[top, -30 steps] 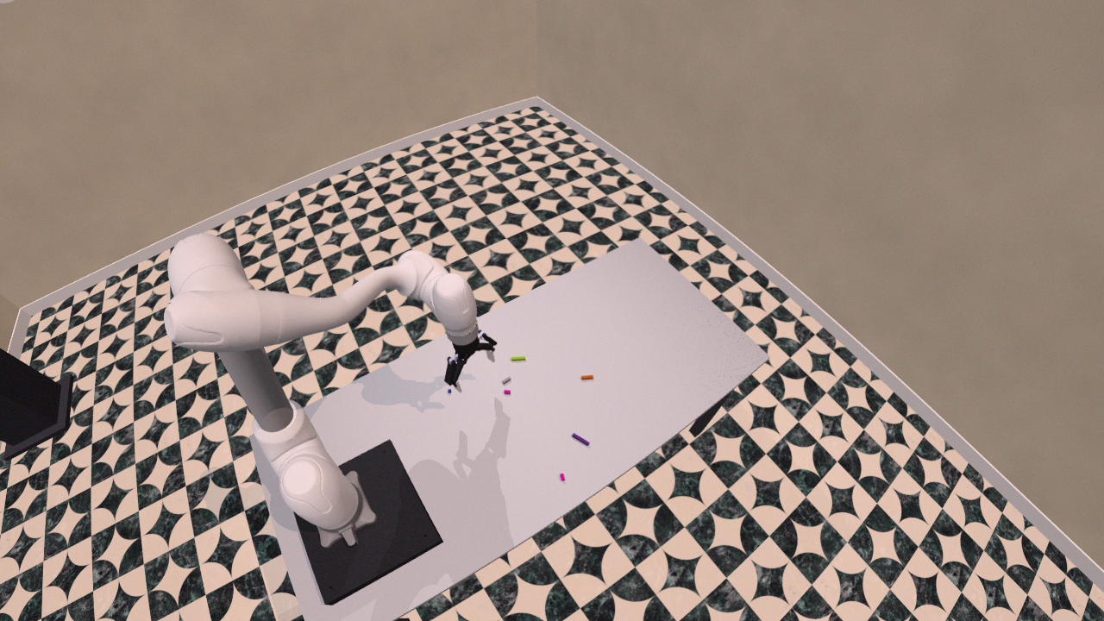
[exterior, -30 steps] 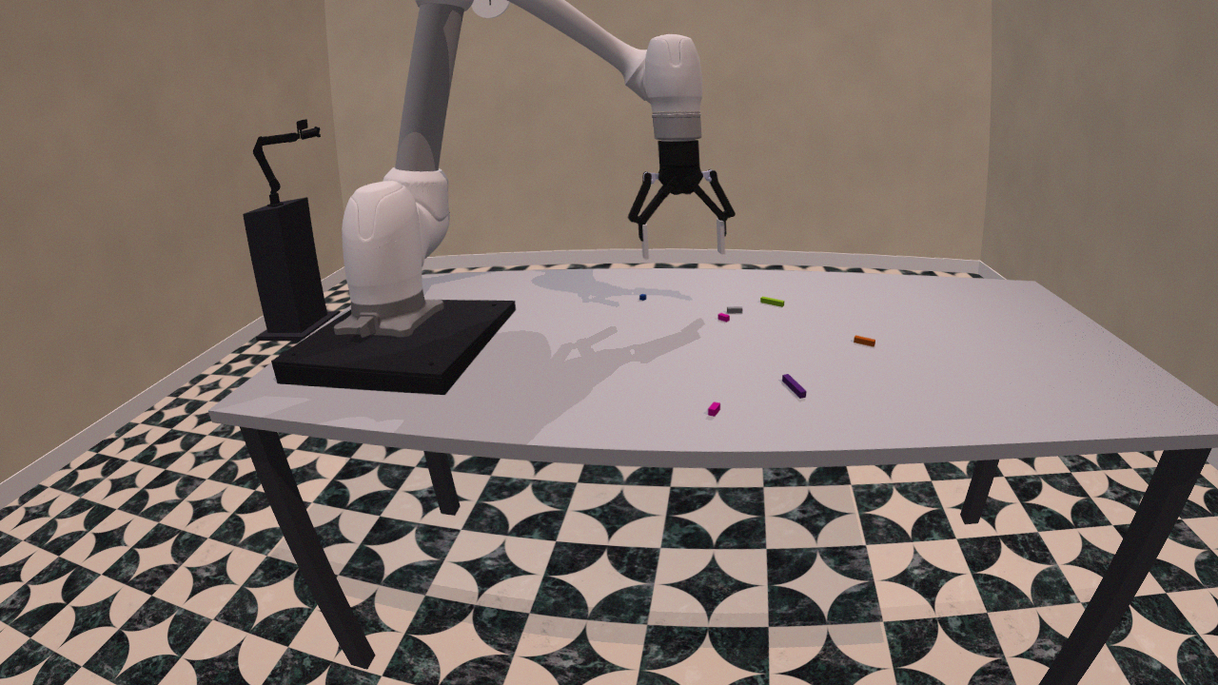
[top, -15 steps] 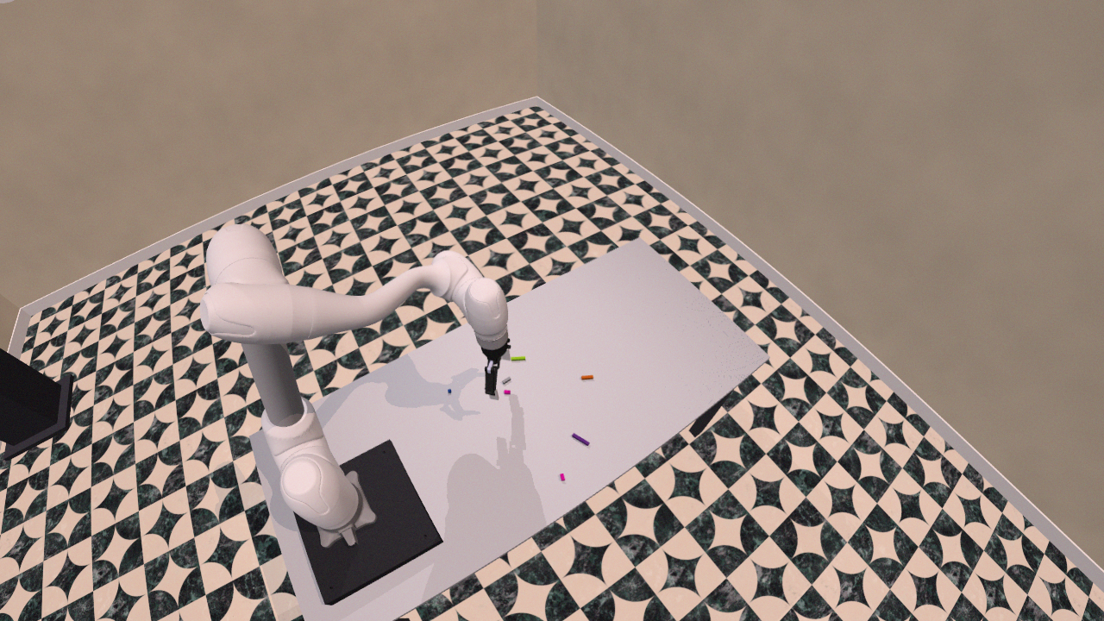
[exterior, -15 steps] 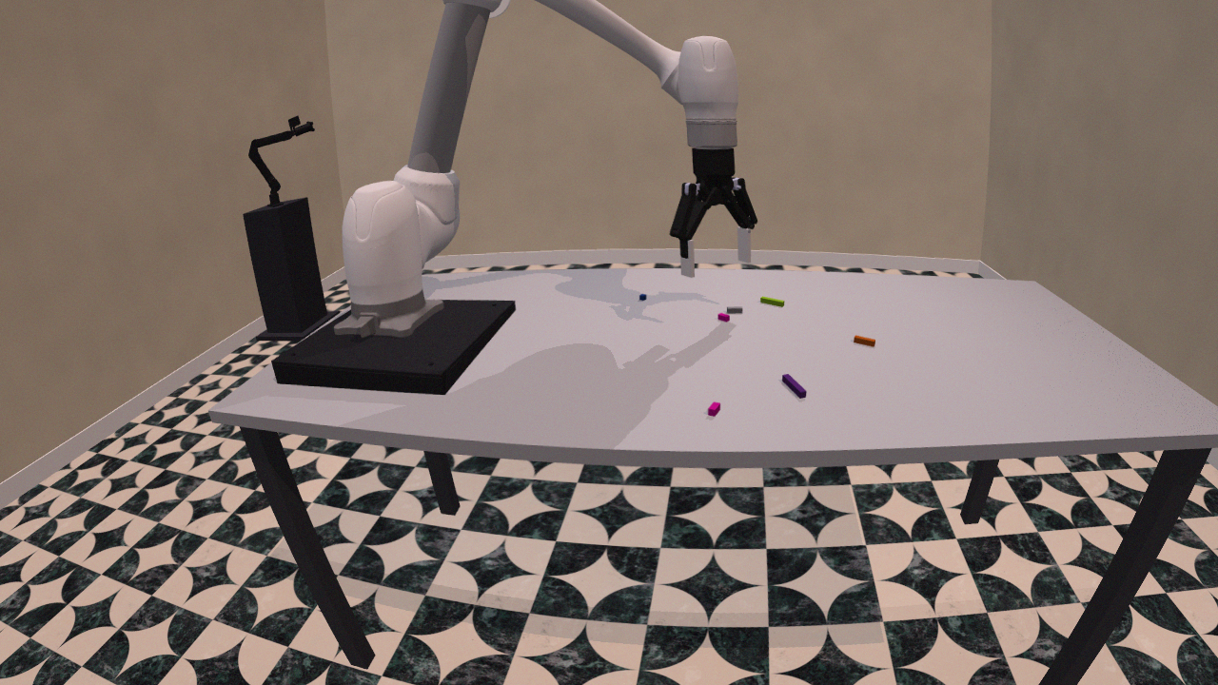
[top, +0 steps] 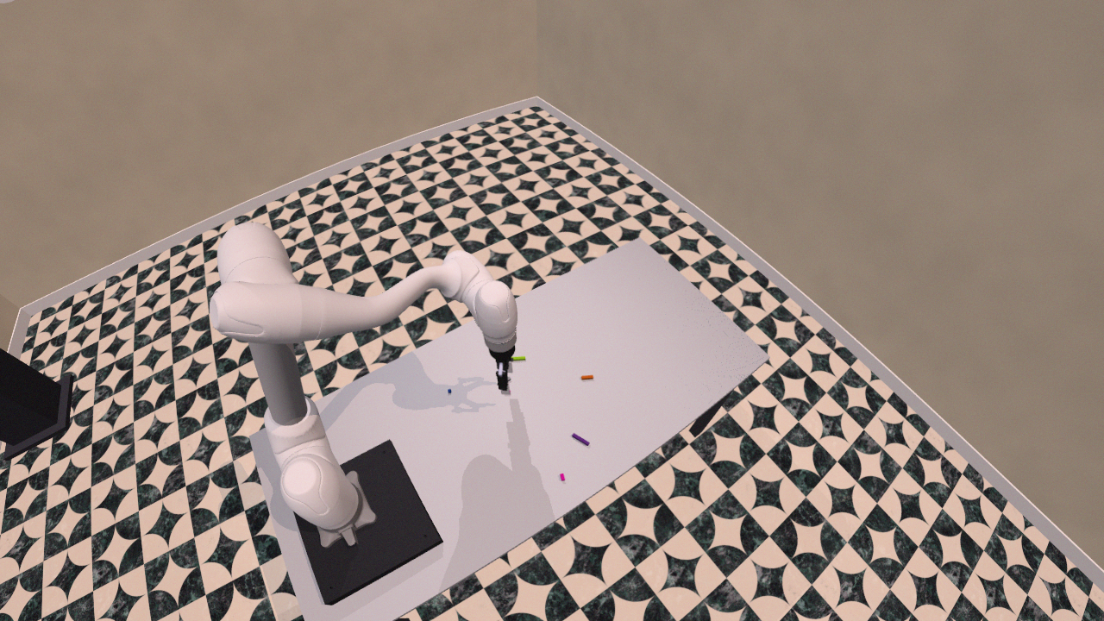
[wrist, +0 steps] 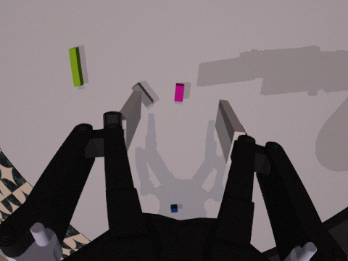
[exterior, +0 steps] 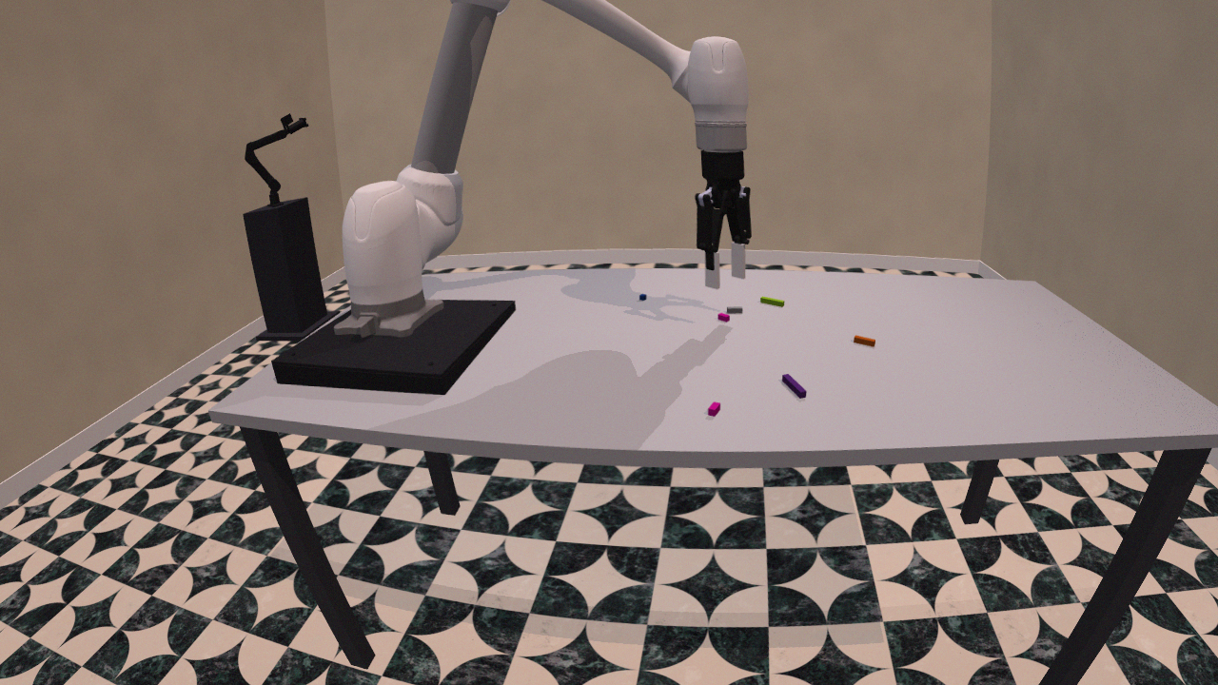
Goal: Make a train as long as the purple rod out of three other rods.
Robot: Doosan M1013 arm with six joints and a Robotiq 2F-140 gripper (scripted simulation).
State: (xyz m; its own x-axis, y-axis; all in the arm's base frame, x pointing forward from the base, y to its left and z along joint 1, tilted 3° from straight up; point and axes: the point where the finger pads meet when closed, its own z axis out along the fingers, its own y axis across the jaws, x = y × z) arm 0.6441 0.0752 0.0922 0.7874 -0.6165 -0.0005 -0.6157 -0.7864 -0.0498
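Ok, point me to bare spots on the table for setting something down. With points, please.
In the exterior view, one lies between the orange rod (top: pixel 587 377) (exterior: pixel 864 341) and the table's (top: pixel 694 332) (exterior: pixel 1055 366) right end; another between the black base plate (top: pixel 417 534) (exterior: pixel 422 375) and front magenta rod (top: pixel 561 477) (exterior: pixel 714 408). Crowded: the grey (exterior: pixel 734 309) (wrist: pixel 146 93), lime (top: pixel 519 358) (exterior: pixel 772 302) (wrist: pixel 76 67) and far magenta (exterior: pixel 722 317) (wrist: pixel 179 93) rods, near the jaws.

open gap between blue rod (top: pixel 448 392) (exterior: pixel 642 297) (wrist: pixel 174 208) and magenta rod (exterior: pixel 722 317) (wrist: pixel 179 93), grey rod (exterior: pixel 734 309) (wrist: pixel 143 93) crowding its side
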